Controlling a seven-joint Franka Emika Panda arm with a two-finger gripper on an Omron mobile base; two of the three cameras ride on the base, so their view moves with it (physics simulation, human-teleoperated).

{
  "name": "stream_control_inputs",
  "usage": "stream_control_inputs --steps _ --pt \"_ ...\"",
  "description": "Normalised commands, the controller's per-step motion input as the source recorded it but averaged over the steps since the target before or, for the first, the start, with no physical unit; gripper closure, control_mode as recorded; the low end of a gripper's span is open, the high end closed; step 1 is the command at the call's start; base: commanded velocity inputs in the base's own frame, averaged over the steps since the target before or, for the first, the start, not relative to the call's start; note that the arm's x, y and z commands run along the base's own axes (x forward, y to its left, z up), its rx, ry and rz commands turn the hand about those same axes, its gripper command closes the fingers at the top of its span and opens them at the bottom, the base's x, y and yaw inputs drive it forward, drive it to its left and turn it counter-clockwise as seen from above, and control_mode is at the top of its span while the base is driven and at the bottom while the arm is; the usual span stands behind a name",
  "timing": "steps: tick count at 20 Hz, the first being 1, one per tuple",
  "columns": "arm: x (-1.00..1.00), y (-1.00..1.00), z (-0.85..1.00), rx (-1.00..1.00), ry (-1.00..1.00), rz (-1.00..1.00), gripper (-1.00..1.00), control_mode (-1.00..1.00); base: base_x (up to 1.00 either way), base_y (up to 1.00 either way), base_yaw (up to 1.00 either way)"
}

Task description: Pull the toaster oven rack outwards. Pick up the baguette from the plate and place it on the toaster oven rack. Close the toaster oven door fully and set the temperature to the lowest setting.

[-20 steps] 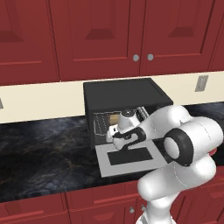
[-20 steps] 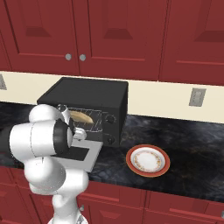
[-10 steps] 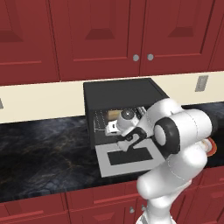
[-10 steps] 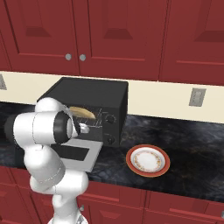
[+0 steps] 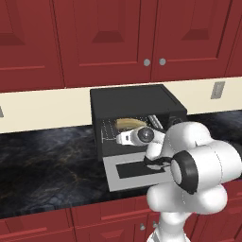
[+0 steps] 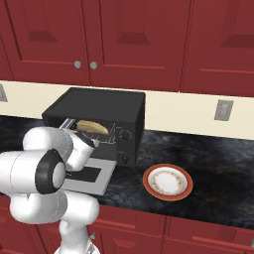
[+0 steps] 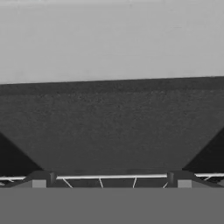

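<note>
The black toaster oven (image 5: 134, 101) (image 6: 106, 106) stands on the counter with its grey door (image 5: 127, 178) (image 6: 96, 181) folded down flat. The tan baguette (image 5: 128, 123) (image 6: 92, 127) lies on the wire rack (image 5: 109, 127) (image 7: 100, 177) in the oven's mouth. My gripper (image 5: 120, 138) (image 7: 111, 180) hangs just in front of and below the baguette, above the door. It is open, with its fingertips (image 7: 39, 180) far apart and nothing between them. The orange-rimmed plate (image 6: 167, 182) to the right of the oven is bare. Two knobs (image 6: 125, 135) sit on the oven's right panel.
Red wall cabinets (image 5: 118, 38) hang above the oven, and red drawers run below the dark marble counter (image 5: 47, 160). A wall socket (image 6: 223, 110) is at the right. My own white arm (image 5: 198, 165) bulks in front of the oven's right half.
My hand has risen a little from the door and turned toward the oven cavity, while the elbow swung right and down. The gripper stays open. The baguette has moved a little deeper into the oven.
</note>
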Motion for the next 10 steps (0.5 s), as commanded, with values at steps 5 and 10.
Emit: stream_control_inputs --steps 5,10 --pt "-0.44 0.0 1.0 0.0 0.01 0.01 -1.0 -1.0 0.0 0.0 0.0" --pt "-0.15 0.0 1.0 0.0 0.18 0.04 -1.0 -1.0 0.0 0.0 0.0"
